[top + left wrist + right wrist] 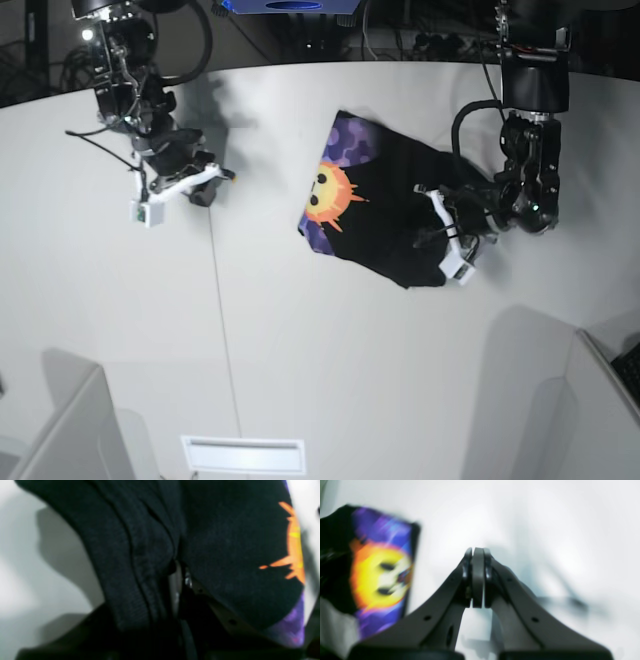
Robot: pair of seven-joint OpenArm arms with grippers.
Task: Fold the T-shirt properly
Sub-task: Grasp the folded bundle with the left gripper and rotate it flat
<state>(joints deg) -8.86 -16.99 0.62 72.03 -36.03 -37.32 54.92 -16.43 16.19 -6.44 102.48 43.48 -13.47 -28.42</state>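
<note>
The black T-shirt [395, 215] lies partly folded on the white table [300, 350], right of centre, with its sun-face print [328, 190] facing up at its left end. My left gripper [435, 228] is at the shirt's right edge, shut on bunched black cloth. In the left wrist view the T-shirt [225, 542] fills the frame and hides most of the left gripper [178, 572]. My right gripper [215, 183] is shut and empty, well left of the shirt. In the right wrist view the right gripper [478, 555] has its pads together, and the print [380, 572] shows at the left.
A thin seam [218, 300] runs down the table left of the shirt. A grey panel [60, 420] stands at the front left and another [600, 400] at the front right. A white slot plate [243, 455] lies at the front edge.
</note>
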